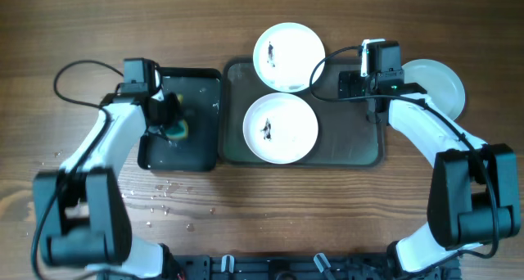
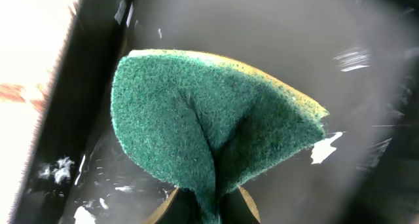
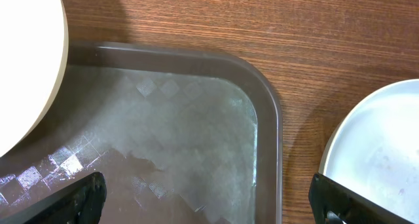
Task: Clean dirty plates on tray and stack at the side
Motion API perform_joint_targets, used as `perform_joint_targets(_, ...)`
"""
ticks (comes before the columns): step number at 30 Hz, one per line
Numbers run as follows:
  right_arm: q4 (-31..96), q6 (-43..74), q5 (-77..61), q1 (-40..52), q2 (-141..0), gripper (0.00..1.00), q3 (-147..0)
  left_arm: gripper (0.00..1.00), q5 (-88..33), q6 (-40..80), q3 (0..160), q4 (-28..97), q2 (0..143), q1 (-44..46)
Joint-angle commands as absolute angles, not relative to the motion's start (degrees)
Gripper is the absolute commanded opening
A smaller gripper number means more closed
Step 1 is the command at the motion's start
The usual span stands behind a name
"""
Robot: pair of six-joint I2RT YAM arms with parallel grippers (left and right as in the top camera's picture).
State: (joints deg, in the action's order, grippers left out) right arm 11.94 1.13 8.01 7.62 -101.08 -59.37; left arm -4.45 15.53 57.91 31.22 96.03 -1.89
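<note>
Two white plates carry dark smudges: one [image 1: 280, 128] lies in the dark-grey tray [image 1: 352, 141], the other [image 1: 288, 46] overhangs the tray's far rim. A faintly bluish plate [image 1: 434, 88] rests on the table right of the tray. My left gripper [image 1: 168, 120] is over the small black tray, shut on a green and yellow sponge [image 2: 209, 126] that folds where the jaws pinch it. My right gripper [image 3: 213, 204] stands open and empty above the tray's right end, one finger [image 3: 78, 198] over the tray [image 3: 268, 119] and the other finger [image 3: 347, 201] over the bluish plate [image 3: 380, 145].
The smaller black tray [image 1: 192, 120] lies left of the grey one, and its floor [image 2: 262, 27] is wet. Water drops [image 1: 164, 190] speckle the wooden table at the front left. A white plate's edge [image 3: 26, 67] fills the left of the right wrist view.
</note>
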Motion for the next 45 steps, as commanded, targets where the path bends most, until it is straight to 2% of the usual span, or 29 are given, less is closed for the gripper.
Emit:
perform_joint_targets(1, 11.8, 0.1, 8.8, 7.8, -101.9, 1.0, -59.3, 0.04, -6.2, 15.2, 60.7, 30.8, 87.6, -1.7)
perform_joint_targets(14, 11.8, 0.1, 8.8, 7.8, -101.9, 1.0, -59.3, 0.04, -6.2, 15.2, 60.7, 31.7, 84.4, -1.6)
perform_joint_targets(20, 11.8, 0.1, 8.8, 7.8, -101.9, 1.0, -59.3, 0.04, -6.2, 15.2, 60.6, 33.1, 85.3, 1.4)
perform_joint_targets(28, 11.8, 0.1, 8.8, 7.8, -101.9, 1.0, -59.3, 0.04, -5.9, 15.2, 59.9, 32.1, 92.4, 5.9)
perform_joint_targets(45, 11.8, 0.1, 8.8, 7.8, -101.9, 1.0, -59.3, 0.04, -5.5, 15.2, 59.9, 28.8, 106.7, 6.0)
